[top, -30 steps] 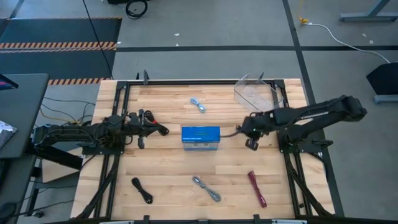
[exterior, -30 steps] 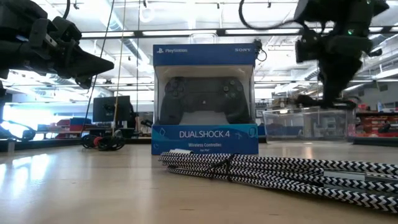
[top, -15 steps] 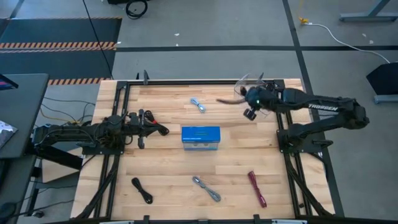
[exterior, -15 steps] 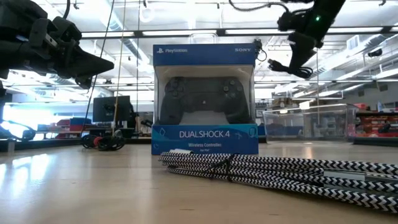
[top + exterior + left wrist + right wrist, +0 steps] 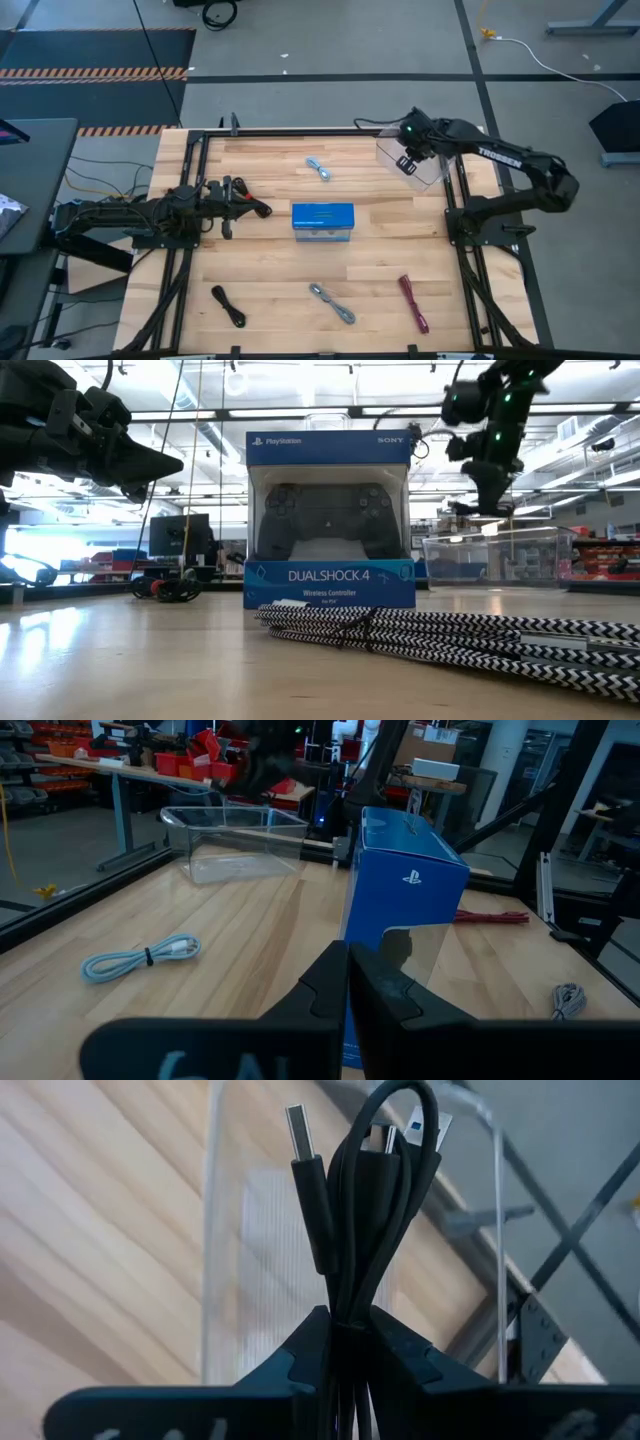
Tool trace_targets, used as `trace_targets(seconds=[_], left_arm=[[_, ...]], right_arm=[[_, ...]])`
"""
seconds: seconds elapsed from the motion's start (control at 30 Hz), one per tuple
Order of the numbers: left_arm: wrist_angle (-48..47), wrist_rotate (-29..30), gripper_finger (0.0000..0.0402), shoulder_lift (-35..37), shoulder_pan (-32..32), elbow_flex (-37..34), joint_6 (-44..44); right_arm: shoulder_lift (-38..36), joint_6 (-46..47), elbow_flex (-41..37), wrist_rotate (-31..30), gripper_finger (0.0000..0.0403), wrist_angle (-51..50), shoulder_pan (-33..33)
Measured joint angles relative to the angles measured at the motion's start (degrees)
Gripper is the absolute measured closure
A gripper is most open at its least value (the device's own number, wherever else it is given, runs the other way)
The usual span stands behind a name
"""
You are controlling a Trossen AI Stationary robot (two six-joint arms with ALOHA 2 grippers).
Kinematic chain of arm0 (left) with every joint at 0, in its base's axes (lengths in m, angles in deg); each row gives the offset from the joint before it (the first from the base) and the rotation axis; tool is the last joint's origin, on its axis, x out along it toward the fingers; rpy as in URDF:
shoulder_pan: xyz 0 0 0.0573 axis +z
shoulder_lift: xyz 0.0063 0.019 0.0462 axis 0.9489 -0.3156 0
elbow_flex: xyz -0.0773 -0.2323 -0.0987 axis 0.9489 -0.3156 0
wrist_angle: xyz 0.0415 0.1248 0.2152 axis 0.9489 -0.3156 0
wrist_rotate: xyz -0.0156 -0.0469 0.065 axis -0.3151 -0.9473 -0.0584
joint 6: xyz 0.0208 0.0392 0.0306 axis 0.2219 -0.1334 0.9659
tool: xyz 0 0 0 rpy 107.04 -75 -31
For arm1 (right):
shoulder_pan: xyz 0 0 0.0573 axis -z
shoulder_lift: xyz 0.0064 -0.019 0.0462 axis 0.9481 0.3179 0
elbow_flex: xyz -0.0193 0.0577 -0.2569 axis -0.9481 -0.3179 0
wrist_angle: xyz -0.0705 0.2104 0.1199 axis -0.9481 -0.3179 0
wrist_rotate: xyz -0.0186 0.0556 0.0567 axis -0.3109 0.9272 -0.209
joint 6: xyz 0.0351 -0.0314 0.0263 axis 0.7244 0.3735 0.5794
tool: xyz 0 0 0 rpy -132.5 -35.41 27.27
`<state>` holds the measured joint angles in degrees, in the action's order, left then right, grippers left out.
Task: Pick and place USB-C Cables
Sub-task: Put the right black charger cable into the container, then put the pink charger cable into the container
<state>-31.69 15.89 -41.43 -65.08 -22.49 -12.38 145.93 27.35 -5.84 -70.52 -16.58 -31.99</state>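
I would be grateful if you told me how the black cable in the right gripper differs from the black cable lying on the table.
The held black cable is pinched in the right gripper above the clear bin, at the table's far right; the loose black cable rests on the wood at the near left. The held one shows its plugs; the loose one's cannot be made out. Both are black, folded bundles.

Blue box (image 5: 322, 222) mid-table — flanks open

Right end effector (image 5: 408, 160) above clear bin (image 5: 432, 175) at worktop (image 5: 270, 270) far corner; left end effector (image 5: 262, 211) beside blue box (image 5: 322, 222); cables scattered.
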Motion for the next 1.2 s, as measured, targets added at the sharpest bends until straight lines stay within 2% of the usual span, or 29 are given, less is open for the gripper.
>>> trace_targets(seconds=[0.1, 0.4, 0.73, 1.2], left_arm=[[-0.01, 0.0, 0.0381, 0.0, 0.0, 0.0, 0.01], [-1.95, 0.0, 0.0381, 0.0, 0.0, -0.01, 0.0], [-2.23, 0.0, 0.0381, 0.0, 0.0, -0.02, -0.04], [-2.21, 0.0, 0.0381, 0.0, 0.0, -0.02, -0.07]], right_arm=[[2.9, -1.46, 0.0, 1.76, 0.0345, 0.0, 2.58], [9.24, -4.28, -0.02, 2.01, 0.0344, 0.08, 5.87], [9.86, -4.31, -0.02, 2.75, 0.0339, 0.43, 6.52], [7.98, -3.74, -0.02, 4.6, 0.0273, -0.04, 6.49]])
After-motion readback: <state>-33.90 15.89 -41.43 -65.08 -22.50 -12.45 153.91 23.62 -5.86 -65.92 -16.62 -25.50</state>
